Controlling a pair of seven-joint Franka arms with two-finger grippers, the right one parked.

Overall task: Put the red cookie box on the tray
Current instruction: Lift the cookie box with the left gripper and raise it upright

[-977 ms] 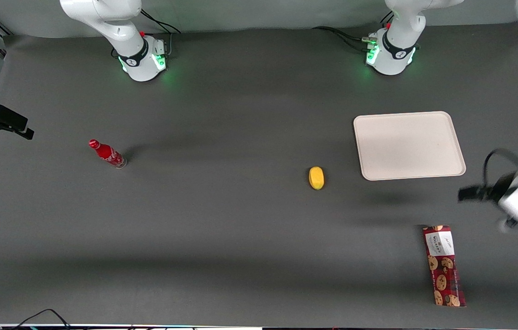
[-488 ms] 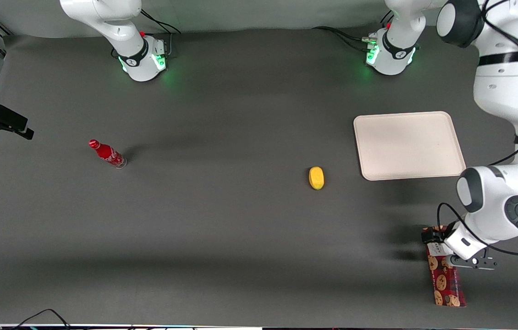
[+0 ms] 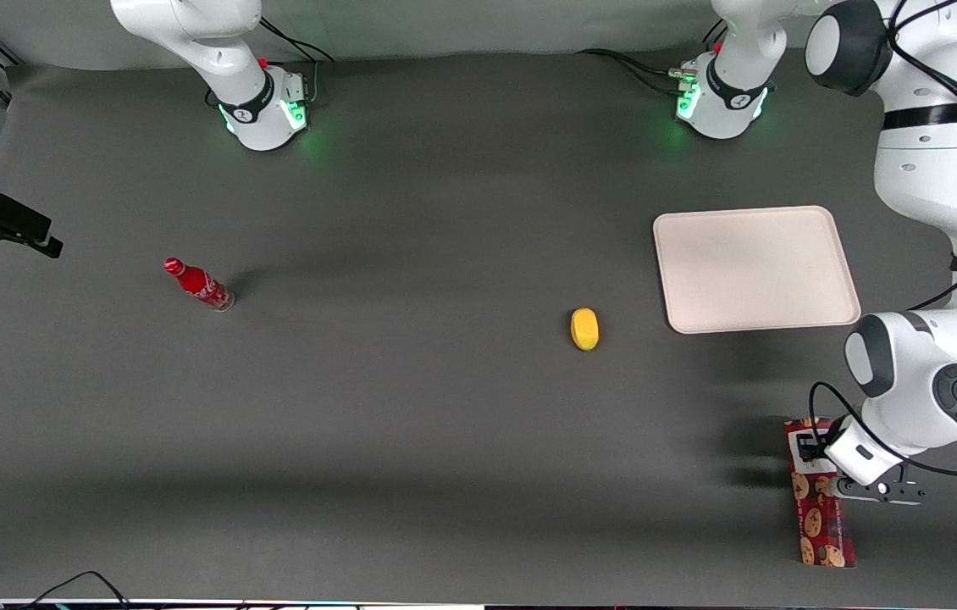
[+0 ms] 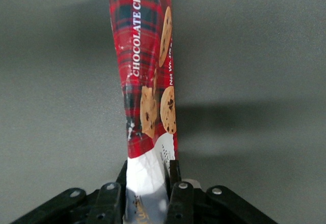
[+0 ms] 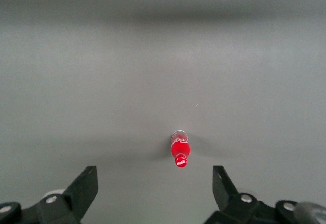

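Four loose things are counted on the dark table (image 3: 411, 424): one small red bottle (image 3: 198, 285), one yellow object (image 3: 584, 329), one tray (image 3: 755, 268) and one red cookie box (image 3: 819, 517).

The bottle is seen toward the parked arm's end, the yellow object at the tray's eight o'clock. The box, long, narrow and tartan-red, is printed with chocolate-chip cookies and a white label panel at one end. It lies at the tray's six o'clock, nearer the front camera. The gripper (image 4: 147, 183) is closed narrowly on the white label end (image 4: 145, 170).
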